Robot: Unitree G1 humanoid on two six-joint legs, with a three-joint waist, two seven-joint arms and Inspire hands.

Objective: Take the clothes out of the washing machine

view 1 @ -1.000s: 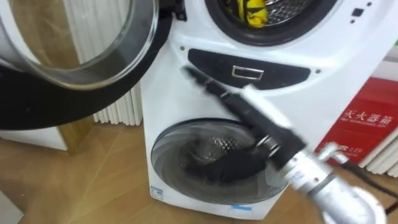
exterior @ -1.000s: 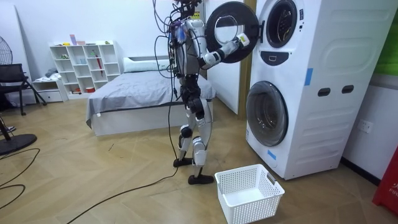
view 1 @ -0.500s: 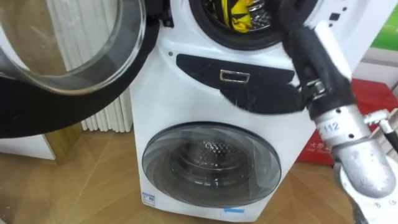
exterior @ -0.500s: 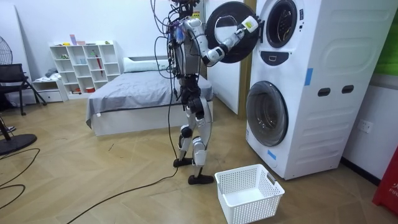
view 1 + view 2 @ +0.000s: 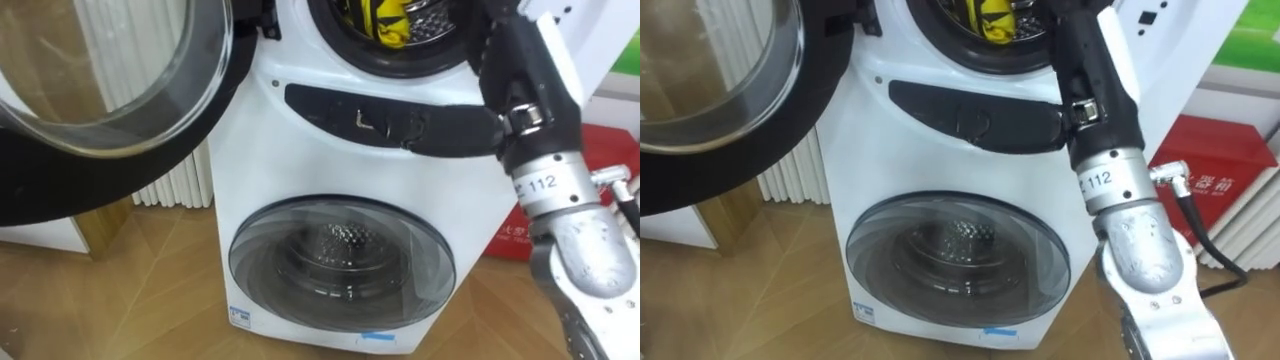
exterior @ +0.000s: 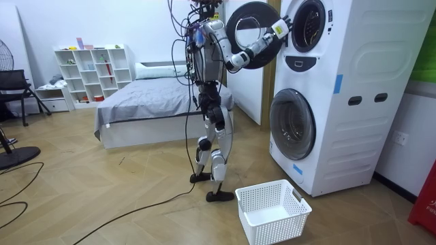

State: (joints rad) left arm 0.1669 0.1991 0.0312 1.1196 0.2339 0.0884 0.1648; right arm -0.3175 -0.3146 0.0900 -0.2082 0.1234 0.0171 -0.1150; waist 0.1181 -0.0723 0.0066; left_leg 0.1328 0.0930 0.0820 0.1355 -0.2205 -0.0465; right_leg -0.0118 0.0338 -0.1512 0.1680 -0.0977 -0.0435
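Room view: right hand point(image 6: 281, 26) up at the washing machine point(image 6: 340, 102)

Robot stands on the wood floor, facing the stacked white machine. A white basket point(image 6: 272, 211) sits on the floor just beside its feet. Right arm is stretched high, with the hand at the mouth of the upper drum point(image 5: 432, 18). The fingers are too small to read, so I cannot tell whether they are spread or closed.

Round glass door point(image 5: 110, 100) is swung open to the left. Yellow-and-black garment point(image 5: 386, 22) lies inside the upper drum, just left of the dark forearm. Lower door point(image 5: 340, 265) is closed.
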